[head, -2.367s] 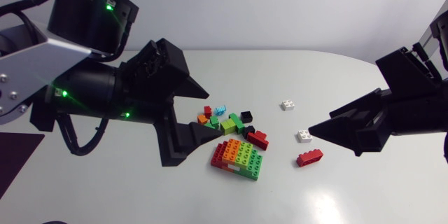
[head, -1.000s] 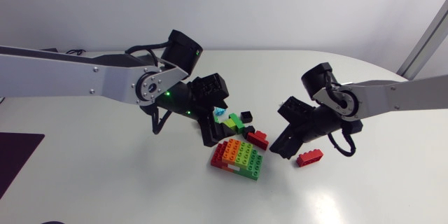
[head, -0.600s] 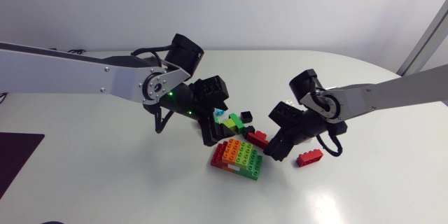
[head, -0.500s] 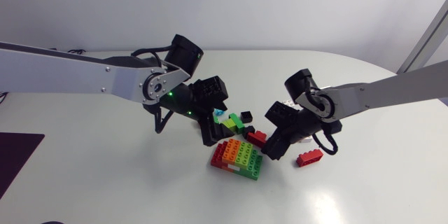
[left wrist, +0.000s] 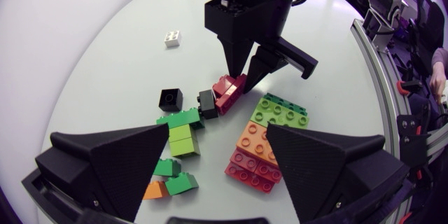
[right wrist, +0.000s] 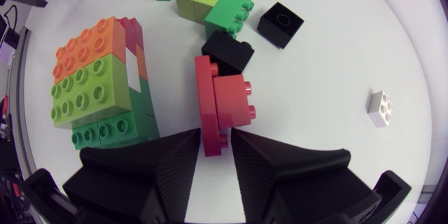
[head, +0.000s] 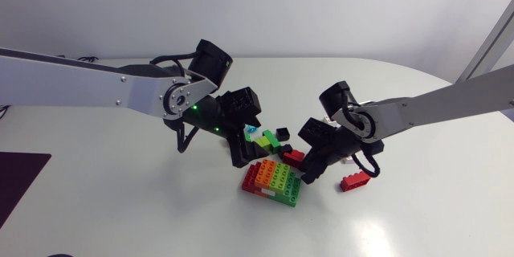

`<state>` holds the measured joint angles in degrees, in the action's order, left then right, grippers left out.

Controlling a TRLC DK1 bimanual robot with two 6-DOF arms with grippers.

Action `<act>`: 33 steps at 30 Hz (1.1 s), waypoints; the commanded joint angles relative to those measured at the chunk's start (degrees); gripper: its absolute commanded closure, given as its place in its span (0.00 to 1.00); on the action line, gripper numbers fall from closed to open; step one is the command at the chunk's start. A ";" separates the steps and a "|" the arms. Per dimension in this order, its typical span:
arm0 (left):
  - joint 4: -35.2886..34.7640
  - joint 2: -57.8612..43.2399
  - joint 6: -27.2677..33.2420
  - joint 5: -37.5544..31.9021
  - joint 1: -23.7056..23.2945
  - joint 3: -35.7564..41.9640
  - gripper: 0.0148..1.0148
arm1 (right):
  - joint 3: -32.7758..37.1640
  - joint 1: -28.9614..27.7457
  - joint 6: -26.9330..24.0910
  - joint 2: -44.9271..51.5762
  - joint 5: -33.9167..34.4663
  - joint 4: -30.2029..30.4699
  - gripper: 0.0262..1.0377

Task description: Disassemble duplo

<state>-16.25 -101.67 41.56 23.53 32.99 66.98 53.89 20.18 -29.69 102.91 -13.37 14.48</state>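
The red brick [right wrist: 227, 101] lies on the table [head: 161, 209] a little right of the centre in the head view, just beside the built duplo stack [head: 275, 181]. Its end is at the tip of the right tool [right wrist: 216, 134] — whether it is grasped, I cannot tell. The left tool [left wrist: 218, 129] hangs over the stack, released wide.

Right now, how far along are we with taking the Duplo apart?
Done: the black brick, white brick and single red brick lie loose. In hand: the right gripper is at the red brick pair beside the stack. Remaining: the orange, green and red stack is intact; the left gripper hovers open.
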 commanded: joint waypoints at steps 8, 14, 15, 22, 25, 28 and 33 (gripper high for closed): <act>-2.91 -1.43 0.98 2.31 -1.00 3.77 0.04 | -7.75 1.00 -6.69 -11.51 0.18 -3.76 0.79; -3.79 -2.66 0.63 4.07 -0.65 6.41 0.05 | -9.68 1.08 -7.31 -15.29 1.15 -3.67 0.79; -3.88 -2.83 0.54 4.07 -0.47 6.58 0.05 | -9.33 0.82 -7.40 -14.14 1.06 -3.76 0.79; -3.96 -2.83 0.71 3.98 0.05 6.06 0.05 | -8.36 0.47 -6.78 -10.19 0.71 -3.76 0.41; -4.05 -2.83 0.80 3.98 -0.21 5.88 0.05 | -7.48 1.00 -6.08 -8.52 0.71 -3.76 0.40; -4.05 -2.66 0.98 3.98 -0.39 5.70 0.05 | -6.43 1.35 -5.64 -6.50 0.89 -3.85 0.40; -4.05 -2.75 1.07 3.98 -0.65 5.79 0.05 | -4.93 2.40 -5.02 -4.04 2.20 -4.99 0.40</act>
<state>-19.70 -102.89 41.54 26.87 32.71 72.44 47.75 21.85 -35.29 97.19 -11.88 10.13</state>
